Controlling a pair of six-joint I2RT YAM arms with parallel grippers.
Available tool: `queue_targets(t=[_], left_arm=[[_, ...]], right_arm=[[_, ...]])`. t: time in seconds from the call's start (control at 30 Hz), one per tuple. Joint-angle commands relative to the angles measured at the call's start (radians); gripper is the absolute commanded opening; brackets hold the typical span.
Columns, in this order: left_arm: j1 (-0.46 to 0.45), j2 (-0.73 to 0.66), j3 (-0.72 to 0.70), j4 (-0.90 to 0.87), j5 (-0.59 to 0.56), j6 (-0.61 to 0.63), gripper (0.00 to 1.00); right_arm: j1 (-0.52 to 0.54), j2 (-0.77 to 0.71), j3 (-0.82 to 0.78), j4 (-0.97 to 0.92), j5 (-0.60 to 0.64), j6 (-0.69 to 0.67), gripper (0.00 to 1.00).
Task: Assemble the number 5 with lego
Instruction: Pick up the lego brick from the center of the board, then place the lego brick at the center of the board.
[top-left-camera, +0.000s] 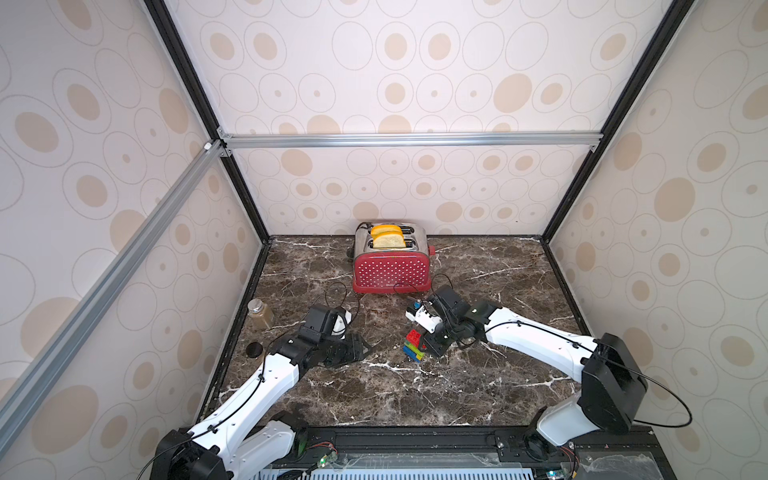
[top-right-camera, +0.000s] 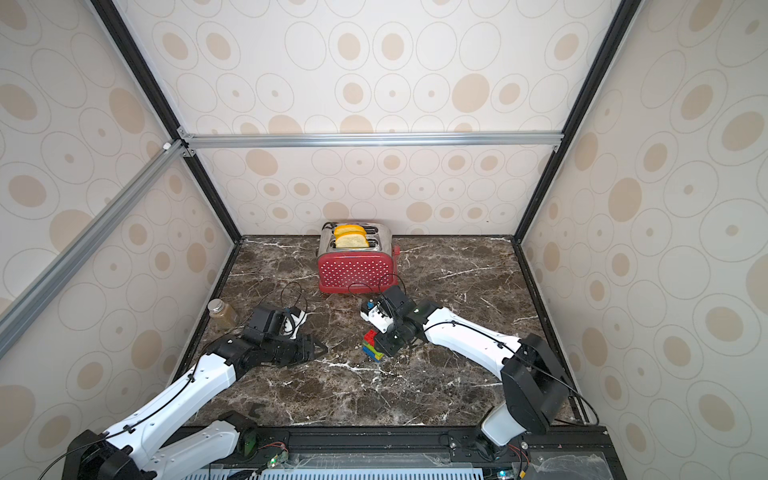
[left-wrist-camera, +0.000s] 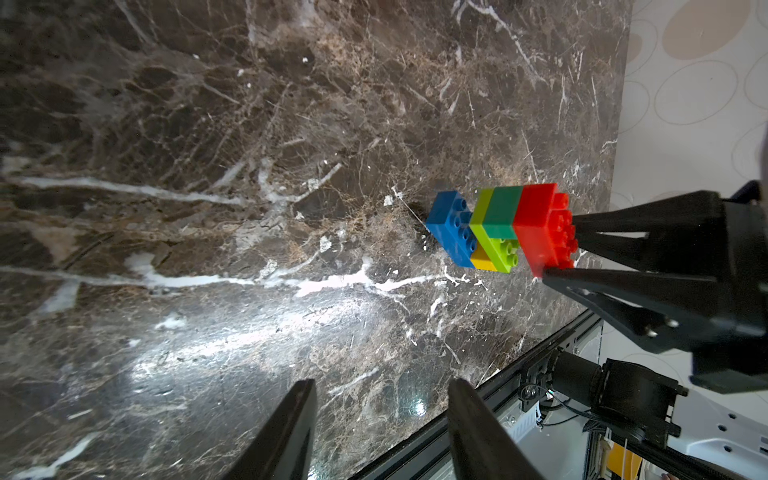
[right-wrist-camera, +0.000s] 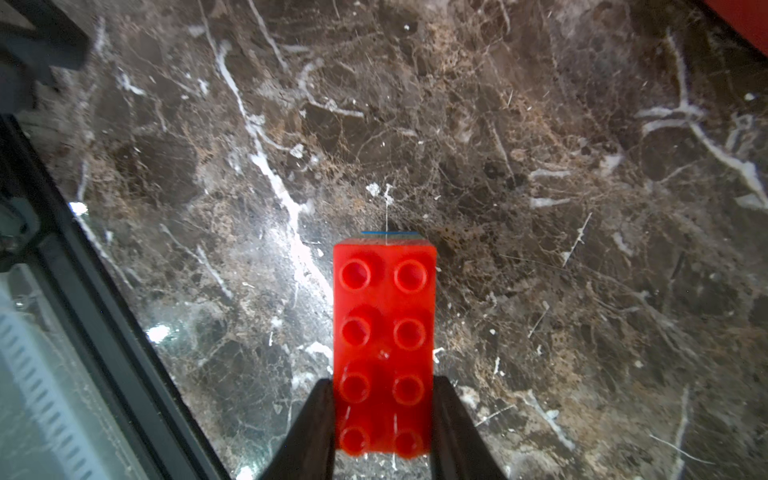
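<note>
top views: lego stack (top-left-camera: 414, 348) (top-right-camera: 372, 348) stands on the marble table (top-left-camera: 374, 395), mid-table, in front of the red toaster (top-left-camera: 390, 270). right gripper (top-left-camera: 427, 347) at the stack's top. left gripper (top-left-camera: 373, 346) well apart from it, to its left.

left wrist: order from table up is blue brick (left-wrist-camera: 446, 230), yellow brick (left-wrist-camera: 482, 260), lime-green brick (left-wrist-camera: 500, 249), dark-green brick (left-wrist-camera: 503, 212), red brick (left-wrist-camera: 536, 224). left gripper (left-wrist-camera: 382, 386) released, fingers spread, nothing between them.

right wrist: right gripper (right-wrist-camera: 383, 382) clenched on the red brick (right-wrist-camera: 384, 324), a finger flush on each long side.
</note>
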Motion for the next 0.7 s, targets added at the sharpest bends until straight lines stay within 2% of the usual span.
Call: queue_targets(t=[0.0,0.27,0.5,0.67], left_arm=[[-0.005,-0.018,0.025,-0.02,-0.016,0.01,0.54],[-0.005,-0.012,0.035,-0.03,-0.022,0.018,0.53],[-0.005,-0.005,0.036,-0.034,-0.025,0.022,0.53],[-0.005,-0.001,0.038,-0.035,-0.028,0.026,0.53]], right_arm=[[-0.025,-0.035,-0.023,0.017,-0.115,0.017,0.27],[-0.092,-0.013,-0.068,0.093,-0.352,0.068,0.27],[-0.127,0.049,-0.105,0.168,-0.487,0.108,0.27],[-0.151,0.094,-0.117,0.195,-0.527,0.113,0.27]])
